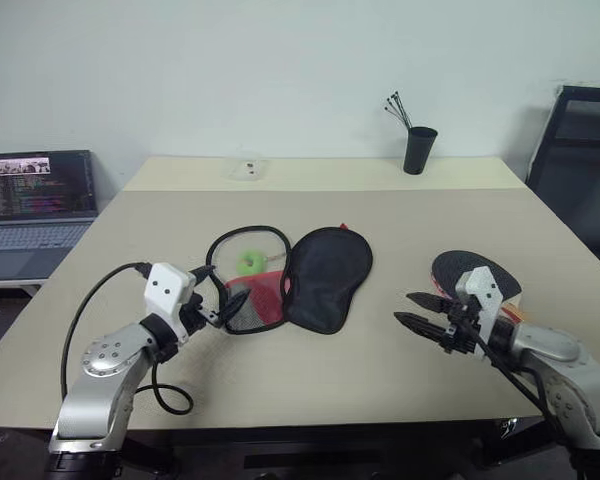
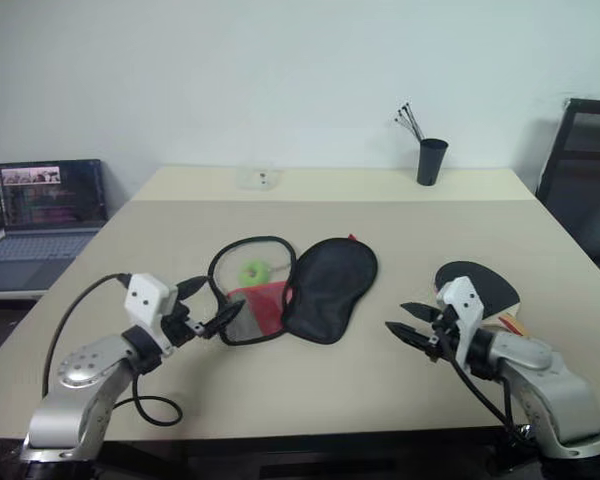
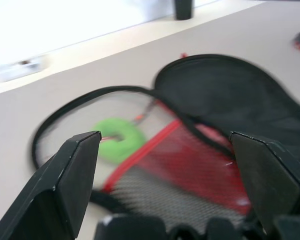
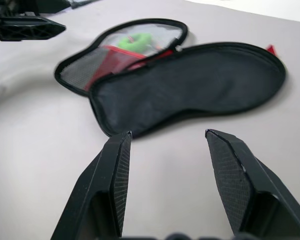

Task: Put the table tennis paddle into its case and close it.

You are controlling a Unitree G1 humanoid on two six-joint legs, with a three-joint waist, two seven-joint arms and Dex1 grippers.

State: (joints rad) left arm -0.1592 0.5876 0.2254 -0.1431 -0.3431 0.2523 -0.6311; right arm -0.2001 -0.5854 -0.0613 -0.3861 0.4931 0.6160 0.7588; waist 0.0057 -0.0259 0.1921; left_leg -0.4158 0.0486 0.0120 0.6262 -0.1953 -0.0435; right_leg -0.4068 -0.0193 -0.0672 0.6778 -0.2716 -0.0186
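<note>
While case (image 1: 325,275) lies open, cup (image 1: 419,150) stands behind.

This looks like an office or a work room. The big pale surface (image 1: 400,225) is a plain desk set against a bare white wall (image 1: 280,70). A laptop (image 1: 38,205) sits open on a lower side desk to the left, and its screen shows lines of text. A black cup (image 1: 419,150) with thin sticks in it stands at the far edge. A black office chair (image 1: 580,170) waits at the right side.
</note>
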